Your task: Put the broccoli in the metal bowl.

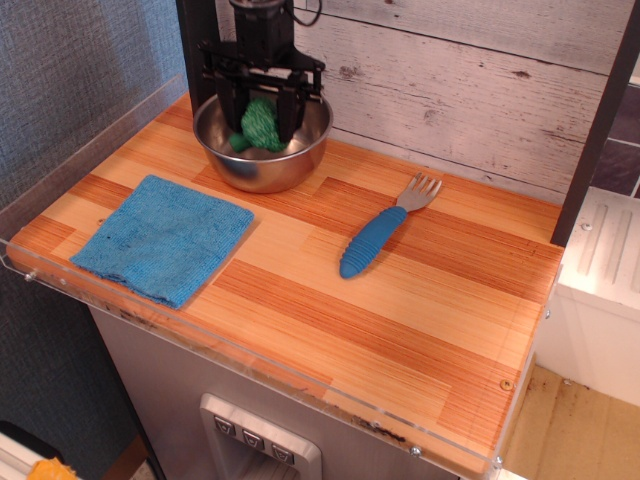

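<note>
The metal bowl [262, 160] stands at the back left of the wooden counter, shiny and round. My black gripper [260, 122] hangs straight down over the bowl, its fingers reaching below the rim. It is shut on the green broccoli [259, 125], which sits between the fingers inside the bowl's opening. I cannot tell whether the broccoli touches the bowl's bottom.
A blue cloth [165, 238] lies at the front left. A fork with a blue handle [381, 236] lies at the middle right. A clear plastic rail [90, 150] edges the counter on the left and front. A wooden plank wall [460, 80] stands behind.
</note>
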`<action>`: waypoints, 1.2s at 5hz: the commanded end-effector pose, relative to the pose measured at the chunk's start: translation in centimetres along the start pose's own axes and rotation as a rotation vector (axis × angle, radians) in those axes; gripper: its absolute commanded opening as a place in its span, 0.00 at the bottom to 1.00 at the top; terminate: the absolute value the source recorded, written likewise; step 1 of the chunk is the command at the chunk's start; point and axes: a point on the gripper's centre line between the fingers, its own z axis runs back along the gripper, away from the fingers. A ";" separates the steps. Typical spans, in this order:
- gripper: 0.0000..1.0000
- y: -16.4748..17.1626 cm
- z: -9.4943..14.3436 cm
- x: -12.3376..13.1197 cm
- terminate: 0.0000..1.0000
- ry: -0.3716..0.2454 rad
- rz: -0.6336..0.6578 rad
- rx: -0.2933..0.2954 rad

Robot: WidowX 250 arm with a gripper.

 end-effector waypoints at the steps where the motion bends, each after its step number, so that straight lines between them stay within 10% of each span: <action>1: 1.00 -1.6 4.7 0.0 0.00 -0.116 -0.030 0.025; 3: 1.00 -6.6 10.9 -4.7 0.00 -0.165 -0.055 -0.063; 6: 1.00 -9.4 8.5 -8.4 0.00 -0.105 -0.133 -0.044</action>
